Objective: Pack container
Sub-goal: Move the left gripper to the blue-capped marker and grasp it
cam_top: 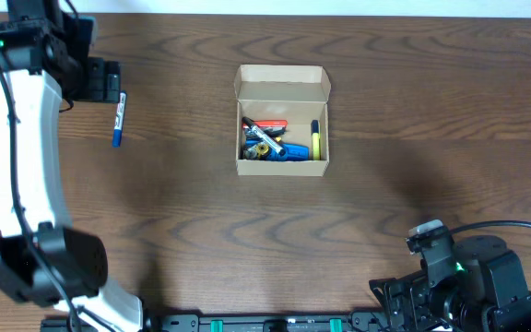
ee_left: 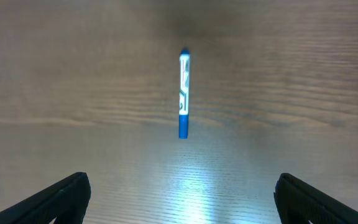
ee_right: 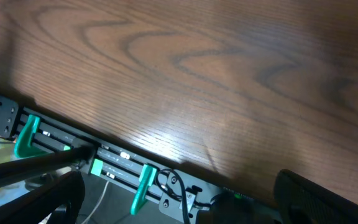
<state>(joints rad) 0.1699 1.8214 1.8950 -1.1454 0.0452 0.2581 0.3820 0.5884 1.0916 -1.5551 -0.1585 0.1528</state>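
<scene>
The container (cam_top: 282, 92), a small tan cardboard box, stands at the table's middle with its flap lid open toward the far side. Inside it lie a red, a blue and a yellow marker among other small items. A blue and white marker (cam_top: 117, 120) lies alone on the wood at the far left. My left gripper (cam_top: 106, 81) hovers right beside it. In the left wrist view that marker (ee_left: 183, 93) lies ahead of my left gripper (ee_left: 182, 200), which is open and empty. My right gripper (ee_right: 185, 202) is open and empty over the table's near edge.
The right arm (cam_top: 468, 281) is folded at the near right corner. A black rail (ee_right: 114, 163) with green clamps (ee_right: 143, 186) and cables runs under the near table edge. The left arm (cam_top: 21, 157) reaches along the left side.
</scene>
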